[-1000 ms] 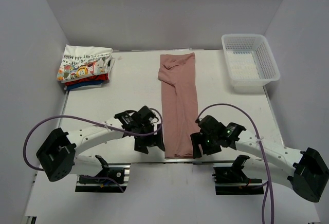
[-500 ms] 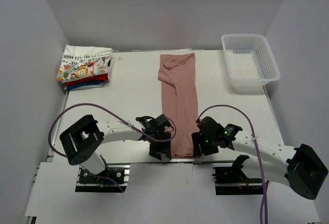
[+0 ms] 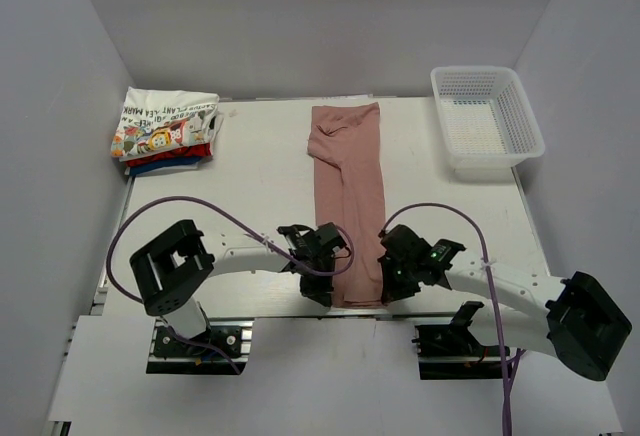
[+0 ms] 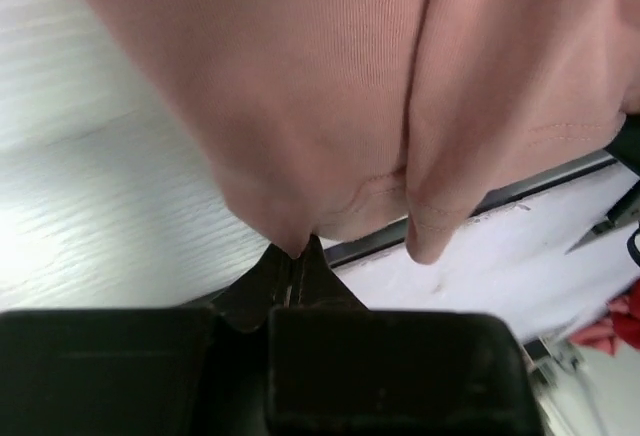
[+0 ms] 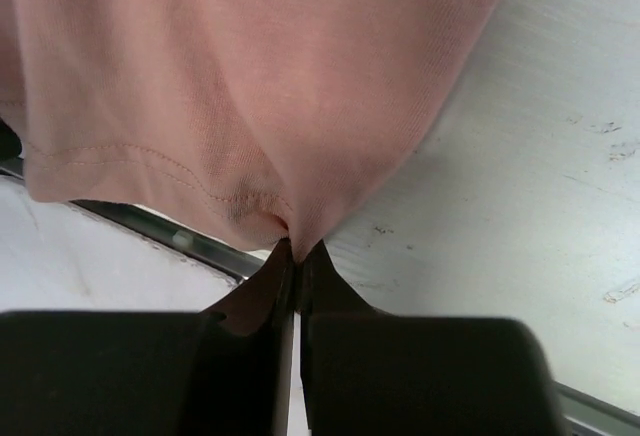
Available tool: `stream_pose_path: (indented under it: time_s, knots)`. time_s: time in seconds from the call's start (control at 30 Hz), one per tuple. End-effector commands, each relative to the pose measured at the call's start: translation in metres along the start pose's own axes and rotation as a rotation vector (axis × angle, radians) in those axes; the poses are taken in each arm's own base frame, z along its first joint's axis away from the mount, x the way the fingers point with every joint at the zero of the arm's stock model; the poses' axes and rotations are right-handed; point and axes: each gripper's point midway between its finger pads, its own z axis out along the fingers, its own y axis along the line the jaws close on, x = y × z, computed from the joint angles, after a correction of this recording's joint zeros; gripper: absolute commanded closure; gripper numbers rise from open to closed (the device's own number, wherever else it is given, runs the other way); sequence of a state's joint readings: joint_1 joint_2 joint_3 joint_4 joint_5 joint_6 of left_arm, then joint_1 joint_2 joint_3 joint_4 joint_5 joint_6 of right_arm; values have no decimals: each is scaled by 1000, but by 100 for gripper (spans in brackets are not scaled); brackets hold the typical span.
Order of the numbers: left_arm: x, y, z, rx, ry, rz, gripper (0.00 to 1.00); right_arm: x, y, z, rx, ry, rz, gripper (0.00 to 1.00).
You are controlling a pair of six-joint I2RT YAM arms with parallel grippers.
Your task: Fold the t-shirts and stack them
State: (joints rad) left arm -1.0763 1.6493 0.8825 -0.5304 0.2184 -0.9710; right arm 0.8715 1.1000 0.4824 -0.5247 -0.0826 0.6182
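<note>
since a second ago the left pincer [image 3: 322, 292] has slid in from the left to the near-left corner of the dusty-pink tee [image 3: 347, 191], and the right pincer [image 3: 389, 286] has edged in at the near-right corner. the tee lies as a narrow strip down the middle of the table [image 3: 250, 186], hem at the near edge, and both pincers are clamped on that hem. the folded tees [image 3: 165, 134] sit stacked at the far-left corner, the white mesh basket [image 3: 487, 121] at the far right.

Long pink tee [image 3: 348, 186]; left fingers [image 3: 322, 293], right fingers [image 3: 389, 290] at near hem.
</note>
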Motion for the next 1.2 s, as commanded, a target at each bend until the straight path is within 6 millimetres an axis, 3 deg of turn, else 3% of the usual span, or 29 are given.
stream_pose_path:
  time_s: [0.0,0.03,0.1,0.13,0.17,0.2,0.23,0.3,0.33,0.4,0.47,0.53,0.63,0.77,0.8,0.83,0.87,0.93,0.97,1.17]
  knots:
    - [-25,-20,-30,17,-137,12,100,-20,13,-14,-20,-59,-16,100]
    - [-37,-22,-38,6,-168,-2,100,-42,17,-24,2,-133,-15,100]
    - [-47,-26,-47,-2,-198,-3,100,-52,13,-31,59,-153,-9,100]
    - [-52,-28,-51,-9,-216,-3,100,-74,16,-44,85,-225,-3,100]
    - [-58,-23,-53,-52,-244,-8,100,-80,16,-46,98,-237,1,100]
    - [-72,-26,-58,-61,-268,-17,100,-88,12,-43,135,-245,3,100]
    - [-80,-24,-60,-78,-279,-32,100,-114,22,-56,124,-321,13,100]
    - [-107,-17,-72,-123,-332,-84,100,-133,13,-51,195,-329,24,100]
    - [-115,-14,-73,-134,-333,-105,100,-155,22,-64,184,-376,32,100]
    - [-146,-10,-85,-121,-391,-165,100,-177,15,-61,235,-389,52,100]
    - [-172,-14,-96,-83,-449,-157,100,-204,24,-66,214,-442,74,100]
    - [-196,-4,-100,-106,-479,-164,100,-228,20,-66,226,-467,109,100]
    - [-235,-6,-114,-112,-530,-172,100,-251,3,-65,279,-467,152,100]
    - [-275,3,-116,-124,-569,-153,100,-278,-7,-61,295,-474,171,100]
    - [-281,3,-115,-116,-563,-146,100,-291,2,-67,259,-488,163,100]
    - [-295,3,-124,-105,-590,-162,100,-296,-5,-62,265,-476,172,100]
    - [-300,9,-117,-123,-576,-165,100,-297,-7,-54,268,-455,171,100]
    - [-311,11,-120,-114,-585,-166,100,-310,-6,-56,248,-462,173,100]
    - [-314,17,-123,-114,-584,-169,100,-309,-9,-43,256,-428,173,100]
    - [-335,17,-106,-67,-531,-145,100,-335,-23,-35,251,-423,205,100]
